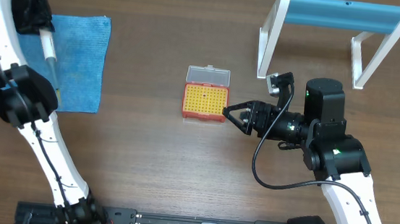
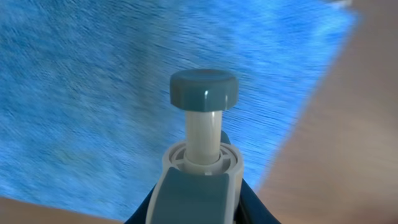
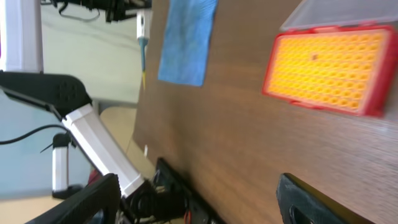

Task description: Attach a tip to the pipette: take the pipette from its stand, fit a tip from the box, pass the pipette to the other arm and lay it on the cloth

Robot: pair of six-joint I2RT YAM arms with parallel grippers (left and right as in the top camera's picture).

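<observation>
Many yellow tips point(image 3: 326, 65) fill the open box point(image 3: 372, 107); right pincer point(image 1: 232, 117) gapes empty beside it, left pincer point(image 1: 38, 24) grips the pipette point(image 1: 48, 49).

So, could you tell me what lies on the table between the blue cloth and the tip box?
Nothing: in the top view the table between the cloth and the tip box is bare wood.
</observation>
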